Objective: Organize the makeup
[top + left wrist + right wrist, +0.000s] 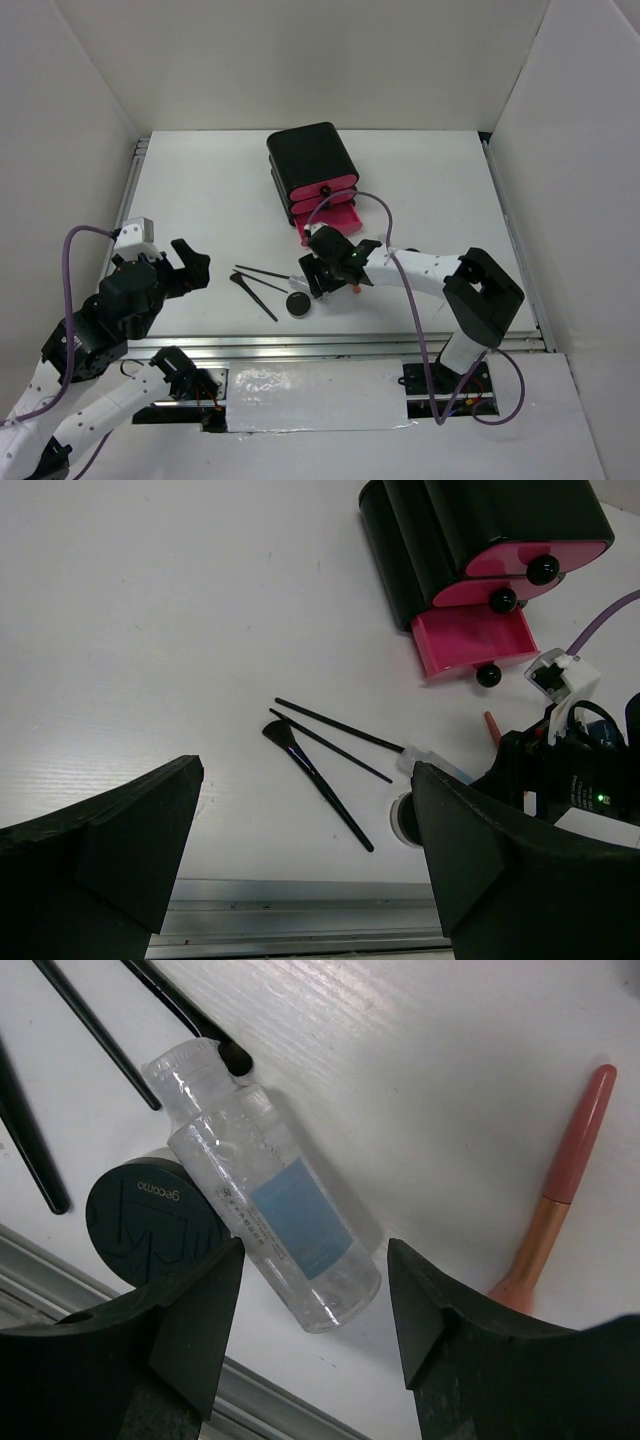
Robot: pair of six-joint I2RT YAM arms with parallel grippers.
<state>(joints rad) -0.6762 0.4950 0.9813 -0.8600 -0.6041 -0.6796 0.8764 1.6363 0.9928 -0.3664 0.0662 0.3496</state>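
Observation:
A clear bottle with a blue label (265,1210) lies on the white table. My right gripper (315,1260) is open, its jaws on either side of the bottle's base, not touching it. A round black compact (150,1220) lies left of the bottle, and an orange-pink stick (560,1200) lies to its right. Thin black brushes (100,1035) lie beyond. In the top view the right gripper (318,280) hovers beside the compact (298,304) and the brushes (255,285). My left gripper (195,265) is open and empty, left of the brushes (320,780).
A black chest with pink drawers (312,165) stands at the back centre, with its bottom drawer (335,218) pulled open. The chest also shows in the left wrist view (480,530). A metal rail (340,345) runs along the table's near edge. White walls enclose the table.

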